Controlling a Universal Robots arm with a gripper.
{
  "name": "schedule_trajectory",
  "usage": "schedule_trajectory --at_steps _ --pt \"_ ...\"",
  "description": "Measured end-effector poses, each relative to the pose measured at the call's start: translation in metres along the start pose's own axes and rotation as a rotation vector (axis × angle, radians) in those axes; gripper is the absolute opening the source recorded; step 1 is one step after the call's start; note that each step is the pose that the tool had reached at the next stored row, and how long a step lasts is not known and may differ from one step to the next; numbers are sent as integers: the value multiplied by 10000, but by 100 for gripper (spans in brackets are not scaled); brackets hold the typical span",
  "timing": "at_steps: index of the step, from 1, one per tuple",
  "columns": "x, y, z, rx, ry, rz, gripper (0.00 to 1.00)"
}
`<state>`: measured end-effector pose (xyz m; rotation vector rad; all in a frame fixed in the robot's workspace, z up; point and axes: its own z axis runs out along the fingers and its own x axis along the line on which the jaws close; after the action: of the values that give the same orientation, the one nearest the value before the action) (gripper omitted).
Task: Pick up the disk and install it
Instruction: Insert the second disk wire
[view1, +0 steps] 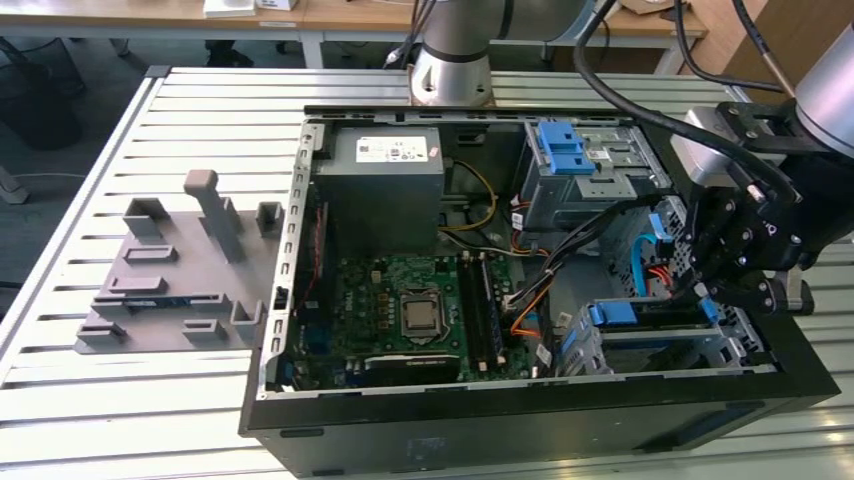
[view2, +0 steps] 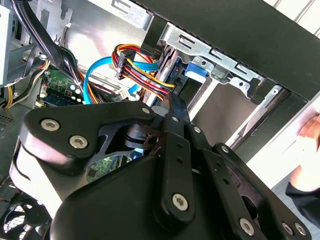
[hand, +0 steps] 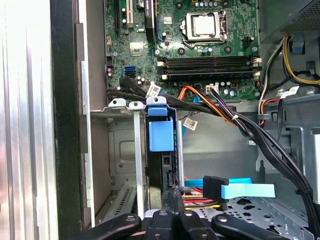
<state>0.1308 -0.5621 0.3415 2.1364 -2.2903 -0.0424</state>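
Already inside the computer case (view1: 534, 425), the disk (hand: 168, 167) stands on edge in the metal drive cage (hand: 117, 106) at the case's front corner, on the exterior view's right. Its blue rail (hand: 161, 134) faces up the slot towards the motherboard (hand: 200, 47). The gripper (hand: 172, 200) has its fingers drawn close together by the disk's near edge. In the exterior view it hangs just over that cage (view1: 707, 290).

I judge the disk stiff and fairly heavy for its size, with smooth metal faces that could slip under a light pinch, and sensitive to knocks. The plastic rails look like the part likely to flex or snag. The surest hold seems to be across the flat faces near the end, square to the slot, so the rails run straight along the cage walls.

Close by, a flat blue data cable with a black plug (hand: 227, 189) lies just beside the gripper, and a bundle of orange and black wires (hand: 210, 100) crosses near the cage mouth; either could catch on the disk. The grey power-supply box (view1: 387, 165) sits at the far end of the case, and the grey stand (view1: 174, 270) rests on the table (view1: 80, 400), well apart.
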Motion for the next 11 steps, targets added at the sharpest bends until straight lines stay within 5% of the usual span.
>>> schedule_trajectory --at_steps 11 --pt "5 59 -23 60 -2 -1 11"
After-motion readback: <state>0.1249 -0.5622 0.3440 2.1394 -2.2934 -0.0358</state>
